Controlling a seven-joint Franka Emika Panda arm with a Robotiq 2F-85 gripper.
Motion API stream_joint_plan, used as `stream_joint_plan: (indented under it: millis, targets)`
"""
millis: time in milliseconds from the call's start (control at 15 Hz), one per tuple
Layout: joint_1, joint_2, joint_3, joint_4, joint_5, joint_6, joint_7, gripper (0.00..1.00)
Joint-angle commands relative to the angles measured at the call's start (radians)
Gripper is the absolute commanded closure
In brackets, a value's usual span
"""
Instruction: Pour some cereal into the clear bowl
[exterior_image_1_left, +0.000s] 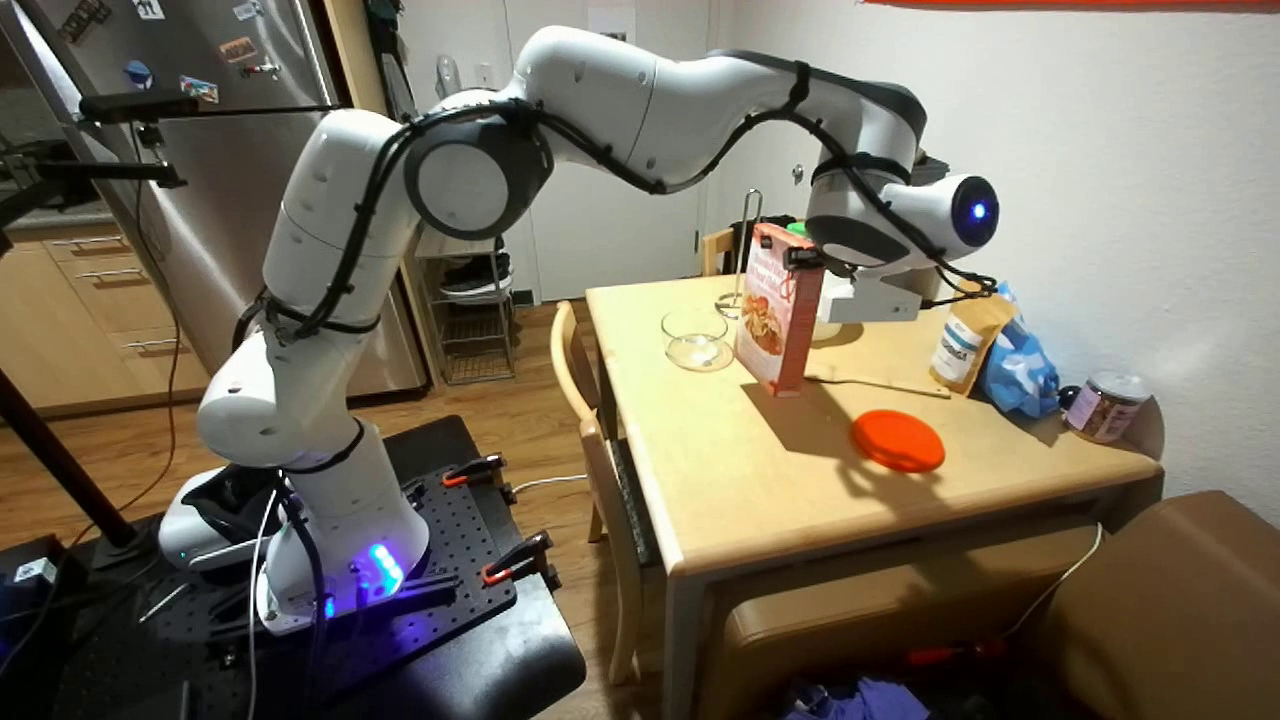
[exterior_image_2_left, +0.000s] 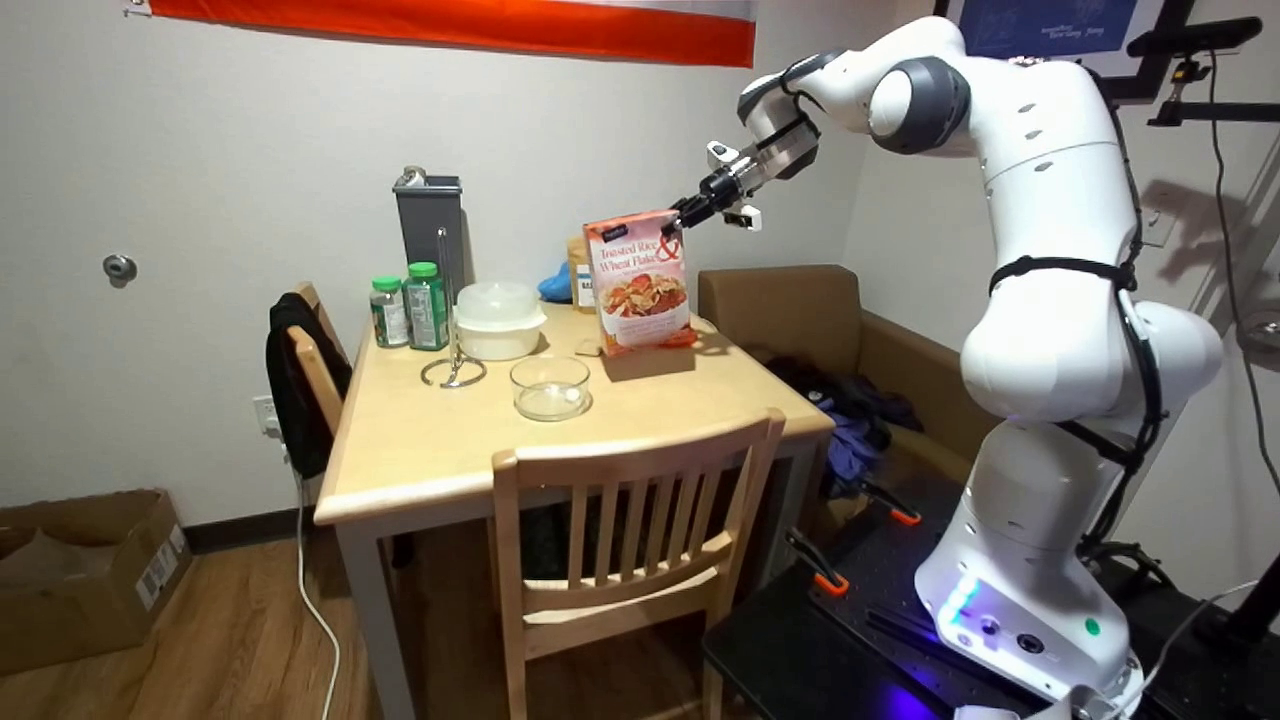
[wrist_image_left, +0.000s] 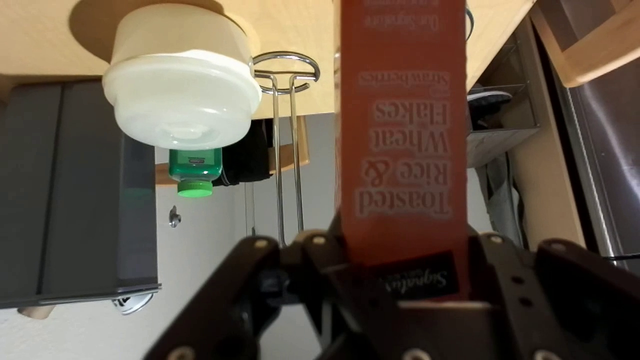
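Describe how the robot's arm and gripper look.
The arm is white and rounded, with dark grey joint covers, black cables strapped along it and blue lights low down. The gripper is black, with jointed fingers.

Upper centre in an exterior view, the cereal box (exterior_image_2_left: 641, 285) reads “Toasted Rice & Wheat Flakes”. Its side (wrist_image_left: 403, 145), right of centre in the wrist view, repeats this inverted, with “Strawberries” and “Signature”.

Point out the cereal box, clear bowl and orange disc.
Cereal box (exterior_image_2_left: 642, 285): in an exterior view, on its printed front.
Clear bowl (exterior_image_2_left: 550, 395): in an exterior view, on its glass wall.
Orange disc (exterior_image_1_left: 898, 440): in an exterior view, on its top.
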Motion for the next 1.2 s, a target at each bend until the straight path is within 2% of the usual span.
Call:
stream_joint_plan:
  millis: [0,467,800,1133]
  targets:
    - [-0.010,0.025,-0.011,0.033,0.033,-0.049,-0.039,0.77]
    - [-0.037,0.043,-0.012,0.007,0.060,-0.074,-0.149,0.78]
    - [-0.061,0.077,-0.018,0.002,0.116,-0.146,-0.215,0.78]
    - [-0.070,0.111,-0.036,-0.003,0.116,-0.184,-0.255,0.79]
